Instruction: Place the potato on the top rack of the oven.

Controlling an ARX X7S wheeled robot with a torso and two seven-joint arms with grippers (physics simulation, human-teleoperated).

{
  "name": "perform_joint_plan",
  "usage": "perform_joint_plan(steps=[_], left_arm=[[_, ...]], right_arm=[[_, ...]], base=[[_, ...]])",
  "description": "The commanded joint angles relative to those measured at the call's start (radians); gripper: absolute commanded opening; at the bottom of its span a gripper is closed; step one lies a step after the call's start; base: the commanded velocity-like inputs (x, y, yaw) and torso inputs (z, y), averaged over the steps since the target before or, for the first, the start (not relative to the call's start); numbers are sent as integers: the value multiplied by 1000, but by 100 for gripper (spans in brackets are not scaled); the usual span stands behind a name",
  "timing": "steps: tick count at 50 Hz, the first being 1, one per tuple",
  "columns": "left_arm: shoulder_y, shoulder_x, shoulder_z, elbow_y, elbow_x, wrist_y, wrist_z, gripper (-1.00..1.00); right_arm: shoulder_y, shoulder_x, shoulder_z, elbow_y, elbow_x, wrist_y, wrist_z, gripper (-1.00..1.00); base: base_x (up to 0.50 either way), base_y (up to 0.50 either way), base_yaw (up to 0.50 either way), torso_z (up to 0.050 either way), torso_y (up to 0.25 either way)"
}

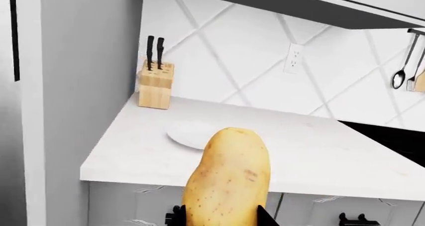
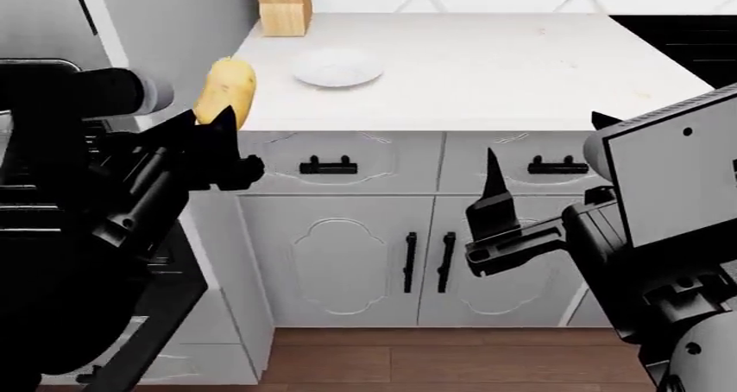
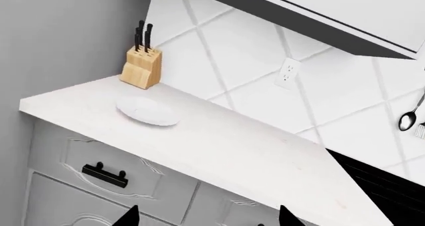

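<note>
The potato (image 1: 229,178), yellow-tan and oval, stands upright between the black fingers of my left gripper (image 1: 222,218), which is shut on its lower end. In the head view the potato (image 2: 226,88) is held in the air by the left gripper (image 2: 219,123), just off the front left corner of the white counter (image 2: 484,81). My right gripper (image 2: 547,150) is open in front of the cabinet drawers. Nothing lies between the fingers of this right gripper (image 3: 209,217). The oven is partly hidden behind my left arm, at the left edge of the head view.
A white plate (image 2: 337,66) and a wooden knife block (image 2: 283,3) sit on the counter's left part. A tall grey panel (image 1: 66,111) rises at its left end. White cabinets with black handles (image 2: 429,261) stand below. A black hob (image 2: 679,34) lies at the right.
</note>
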Motion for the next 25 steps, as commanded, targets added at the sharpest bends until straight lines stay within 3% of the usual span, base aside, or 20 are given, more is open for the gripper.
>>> perform_joint_plan(steps=[1,25], left_arm=[[-2,-5,-3,9,-26,4,-21,-100],[4,-18,17,-8,-4,29,-3,-100]], right_arm=[[13,16,-10,-13,22,-15,20,100],[3,21,-17,-21,0,-30,10,100]], base=[[0,500,0,0,0],[0,500,0,0,0]])
